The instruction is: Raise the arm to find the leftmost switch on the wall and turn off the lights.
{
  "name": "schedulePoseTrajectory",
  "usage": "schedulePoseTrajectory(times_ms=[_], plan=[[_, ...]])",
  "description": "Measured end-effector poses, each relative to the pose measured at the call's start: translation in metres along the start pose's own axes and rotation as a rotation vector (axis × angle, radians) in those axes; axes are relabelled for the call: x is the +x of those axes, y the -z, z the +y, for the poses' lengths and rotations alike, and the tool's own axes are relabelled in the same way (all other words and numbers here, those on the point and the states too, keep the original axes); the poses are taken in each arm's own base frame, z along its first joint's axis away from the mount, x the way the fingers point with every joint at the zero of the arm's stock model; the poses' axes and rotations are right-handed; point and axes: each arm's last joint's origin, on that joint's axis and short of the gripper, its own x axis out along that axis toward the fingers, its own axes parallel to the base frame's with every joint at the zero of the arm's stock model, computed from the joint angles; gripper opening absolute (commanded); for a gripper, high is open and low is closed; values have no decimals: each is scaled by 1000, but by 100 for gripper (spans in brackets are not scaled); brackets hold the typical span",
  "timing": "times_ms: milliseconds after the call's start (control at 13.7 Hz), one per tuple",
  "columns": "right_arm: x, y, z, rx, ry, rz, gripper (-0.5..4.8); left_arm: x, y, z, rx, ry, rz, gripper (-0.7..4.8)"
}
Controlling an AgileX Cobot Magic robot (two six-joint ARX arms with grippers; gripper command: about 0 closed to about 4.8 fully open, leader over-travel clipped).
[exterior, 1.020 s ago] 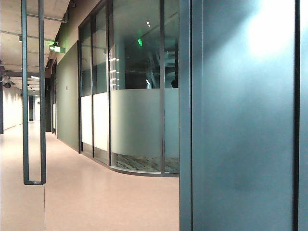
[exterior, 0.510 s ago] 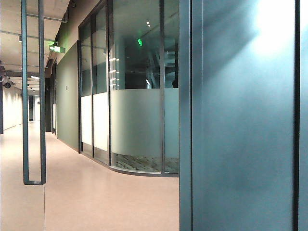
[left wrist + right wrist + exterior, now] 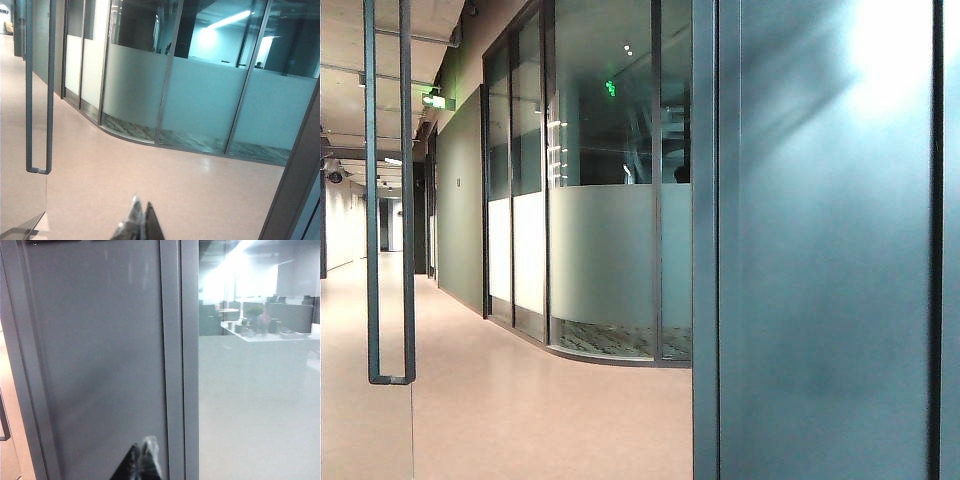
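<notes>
We see no switch in any view, so finding it and turning off the lights both remain. Our left gripper (image 3: 141, 225) points over the corridor floor (image 3: 150, 185), our right gripper (image 3: 142, 462) faces the near grey wall panel (image 3: 100, 355); both have fingers together.

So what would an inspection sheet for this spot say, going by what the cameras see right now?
Surface: pale floor of a corridor, bare; no table.
Job's things: no wall switch seen in any view.
Clutter: nothing seen.
End effectors: left end effector shut, above the floor, facing the frosted glass partition; right end effector shut, before a grey panel.
Cables: nothing seen.
Surroundings: glass door with long handle, green exit sign, office desks behind glass.
</notes>
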Motion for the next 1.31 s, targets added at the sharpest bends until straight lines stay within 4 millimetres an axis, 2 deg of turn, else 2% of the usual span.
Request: schedulePoseTrajectory(times_ms=[364, 437, 583, 801, 874, 1020, 1239, 1311], plan=[[0, 0, 0, 0, 0, 0, -1, 0, 0, 0, 7, -1, 1, -5], [0, 0, 0, 0, 0, 0, -1, -2, 0, 1, 81, -18, 0, -5], [0, 0, 0, 0, 0, 0, -1, -5, -1, 3, 148, -139, -28, -5], [0, 0, 0, 1, 0, 0, -1, -1, 5, 5, 116, -219, -42, -5], [0, 0, 0, 1, 0, 0, -1, 7, 18, 8, 131, -231, -9, -5], [0, 0, 0, 1, 0, 0, -1, 34, 88, 20, 128, -247, 175, -5], [0, 0, 0, 1, 1, 0, 0, 40, 148, 28, 73, -163, 79, -5], [0, 0, 0, 1, 0, 0, -1, 39, 166, 30, 56, -154, 111, -5]])
